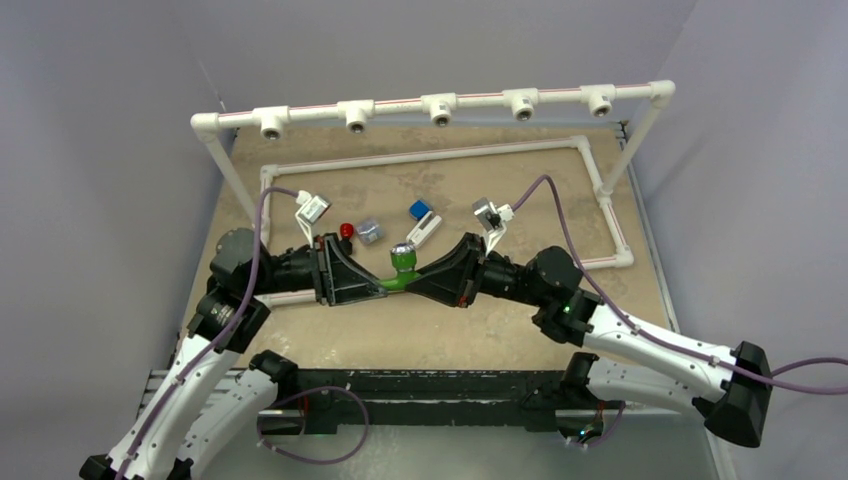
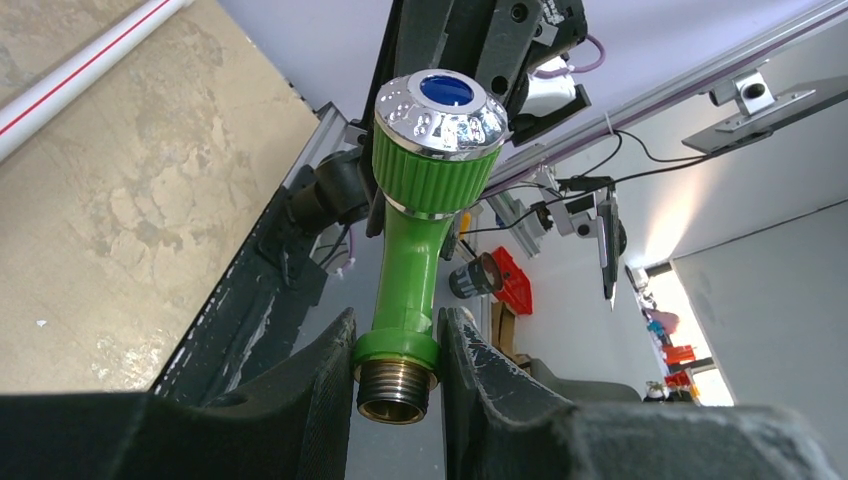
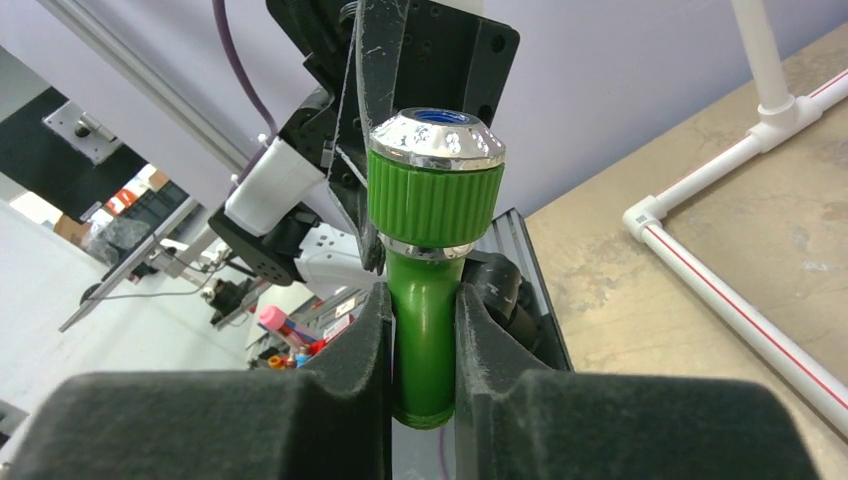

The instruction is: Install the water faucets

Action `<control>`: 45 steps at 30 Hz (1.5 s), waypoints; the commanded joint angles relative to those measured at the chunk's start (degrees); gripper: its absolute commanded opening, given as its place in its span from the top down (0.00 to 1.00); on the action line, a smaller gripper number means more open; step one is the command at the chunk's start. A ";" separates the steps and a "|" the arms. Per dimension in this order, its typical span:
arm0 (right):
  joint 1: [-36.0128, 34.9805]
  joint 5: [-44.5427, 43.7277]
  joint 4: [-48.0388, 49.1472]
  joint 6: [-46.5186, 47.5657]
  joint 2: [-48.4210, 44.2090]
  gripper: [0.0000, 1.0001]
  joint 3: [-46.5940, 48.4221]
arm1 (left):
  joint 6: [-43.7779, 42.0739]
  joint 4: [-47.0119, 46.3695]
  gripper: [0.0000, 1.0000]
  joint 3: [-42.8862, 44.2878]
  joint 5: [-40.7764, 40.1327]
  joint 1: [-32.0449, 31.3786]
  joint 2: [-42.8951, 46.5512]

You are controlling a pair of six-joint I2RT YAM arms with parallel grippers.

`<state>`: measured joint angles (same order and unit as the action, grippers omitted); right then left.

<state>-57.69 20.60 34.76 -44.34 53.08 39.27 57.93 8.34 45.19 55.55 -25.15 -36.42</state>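
Observation:
The green faucet point(image 1: 402, 262), with a chrome cap and a ribbed green knob, hangs above the table between both arms. My left gripper point(image 2: 397, 345) is shut on the green collar just above its brass threaded end point(image 2: 393, 392). My right gripper point(image 3: 425, 330) is shut on the green spout point(image 3: 425, 360) below the knob. In the top view the left gripper point(image 1: 372, 286) and right gripper point(image 1: 428, 280) meet at the faucet. The white faucet with a blue handle point(image 1: 424, 222) and the black faucet with a red knob point(image 1: 347, 232) lie on the table behind them.
A white pipe rail with several tee fittings point(image 1: 440, 108) stands raised along the far edge. A white pipe rectangle point(image 1: 420, 155) lies flat on the beige table point(image 1: 500, 320). A small grey piece point(image 1: 370, 231) sits beside the red knob.

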 commanded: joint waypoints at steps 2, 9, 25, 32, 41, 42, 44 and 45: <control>-0.05 -1.37 1.64 0.31 -2.34 1.00 1.29 | -0.01 -1.83 0.98 0.42 0.37 0.07 -0.27; -0.05 -3.61 -0.95 1.82 -3.52 1.00 1.97 | -1.30 0.22 0.46 1.41 -1.05 0.04 -0.29; -0.05 -19.08 -25.17 13.59 -9.49 1.00 10.20 | -26.35 27.51 0.30 32.01 -15.68 0.09 -16.58; -0.05 -26.41 -29.70 18.12 -10.55 1.00 12.42 | -36.15 36.48 0.30 51.98 -30.96 0.08 -27.75; -0.03 -31.73 -29.01 23.36 -8.40 1.00 13.80 | -46.63 38.21 0.34 71.85 -56.84 0.12 -41.40; -0.05 -32.47 -28.92 24.01 -7.84 1.00 14.22 | -47.70 37.76 0.34 72.51 -60.72 0.10 -42.47; -0.05 -34.47 -28.76 25.73 -6.76 1.00 15.13 | -50.58 35.33 0.34 72.48 -65.66 0.16 -43.86; -0.04 -36.17 -28.97 26.71 -6.13 1.00 15.72 | -51.88 34.02 0.36 72.40 -68.27 0.27 -44.51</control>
<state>-57.74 -9.65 3.33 -22.41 45.80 50.68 13.69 45.04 116.11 2.04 -25.15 -78.26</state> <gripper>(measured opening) 0.224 0.658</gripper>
